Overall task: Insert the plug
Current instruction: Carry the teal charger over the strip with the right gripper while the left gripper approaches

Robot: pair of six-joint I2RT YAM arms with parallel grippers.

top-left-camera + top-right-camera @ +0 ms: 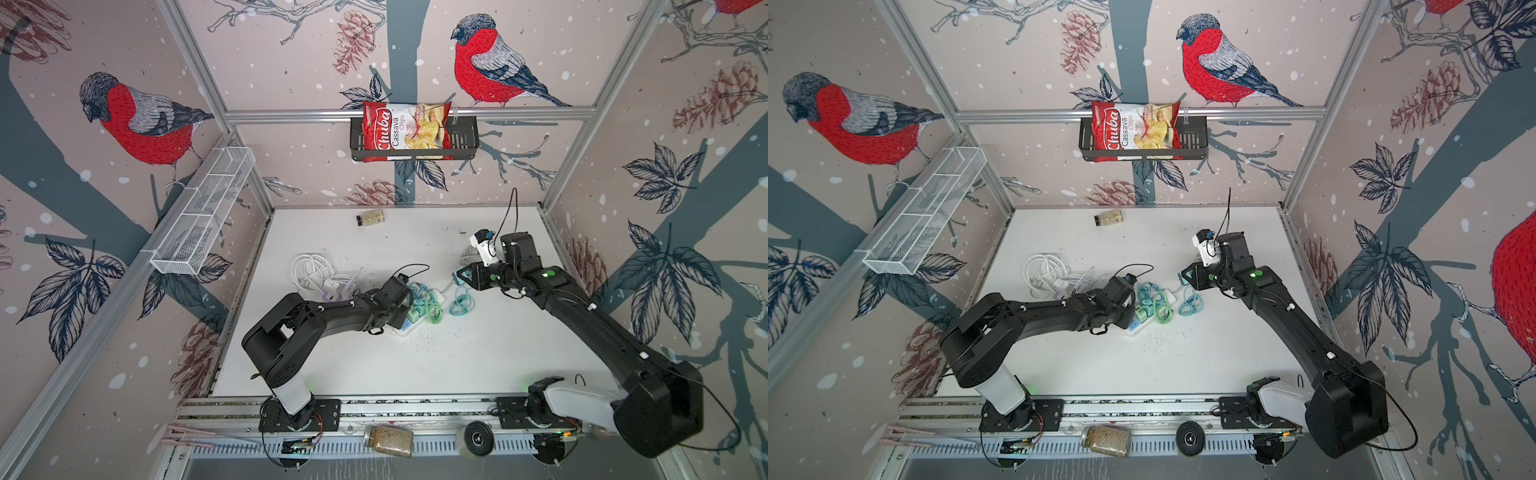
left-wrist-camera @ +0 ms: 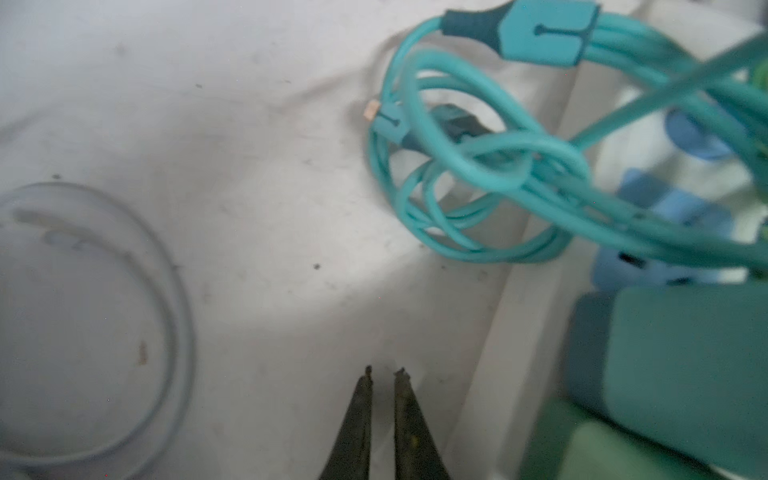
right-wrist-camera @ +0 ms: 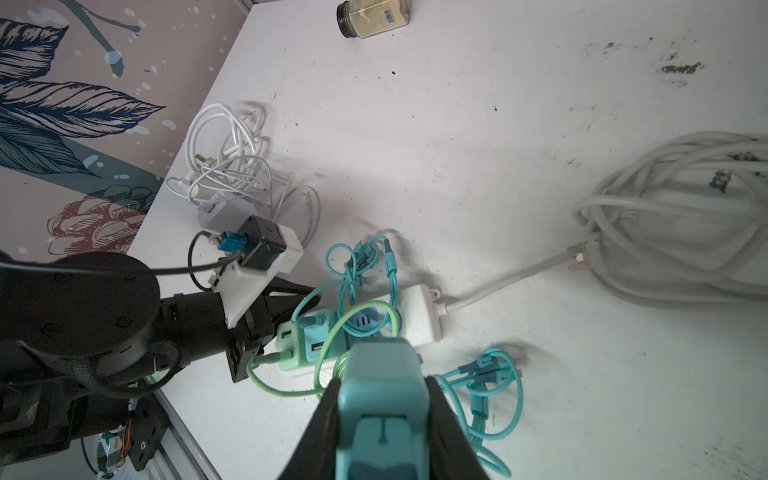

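Note:
My right gripper [image 3: 380,388] is shut on the plug [image 3: 382,411], a teal block held between the two black fingers. In both top views it hangs just right of the power strip, above the table [image 1: 462,275] [image 1: 1187,276]. The white power strip [image 3: 417,322] lies mid-table with a green adapter [image 3: 289,338] and a blue adapter [image 3: 320,338] plugged in. My left gripper [image 2: 384,372] is shut on nothing, low over the table beside the strip's far side [image 3: 309,293]. In the top views its fingertips are hidden under the wrist.
Teal cable loops [image 1: 461,303] and a green cable [image 1: 432,309] lie on and around the strip. The strip's thick white cord is coiled at the right [image 3: 685,216]. A heap of white cables [image 1: 311,270] lies to the left and a small jar [image 1: 370,218] at the back.

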